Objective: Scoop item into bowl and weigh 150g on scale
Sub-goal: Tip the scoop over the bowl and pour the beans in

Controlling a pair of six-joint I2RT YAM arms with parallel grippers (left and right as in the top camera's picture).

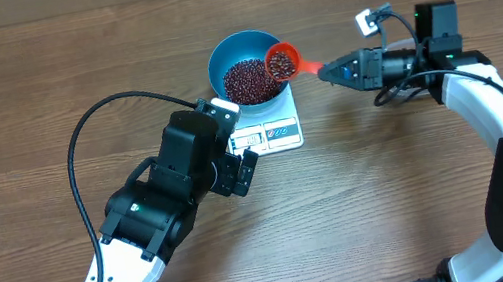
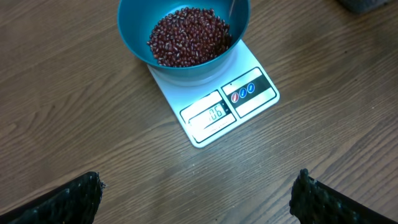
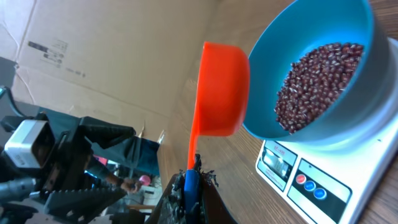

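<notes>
Left end effector (image 2: 199,200): two black fingers (image 2: 71,200) with a knobbly, studded texture, spread wide at the bottom corners of the left wrist view, nothing between them. It sits near the display edge of the scale (image 2: 249,93), apart from it.

Scale: flat white rectangle with rounded corners, smooth plastic. It has a display window and round red and blue buttons along the near edge. The digits are lit but too blurred to read.

Bowl (image 2: 130,28): round, bright blue, smooth and glossy. It stands on the scale's platform and overhangs it.

Beans (image 1: 247,81): small, dark maroon, slightly shiny. They form a loose mound covering the bowl's floor.

Scoop (image 1: 281,59): orange-red plastic, round cup on a thin straight handle, with some beans in the cup.

Surface (image 1: 38,73): brown wood-grain laminate, matte, with long horizontal streaks. A black cable (image 1: 82,158) loops over it beside the left arm.

Room, from the right wrist view: a plain cardboard sheet (image 3: 93,62) with small printed labels. Dark equipment sits lower left, out of focus.

Right end effector (image 1: 327,73): pressed together, pinching the end of the scoop's handle. It is to the right of the bowl and clear of it. The handle spans the gap, placing the cup at the bowl's right rim. From overhead the cup overlaps that rim. From the wrist view it is just beside the rim, and whether they touch cannot be told.
</notes>
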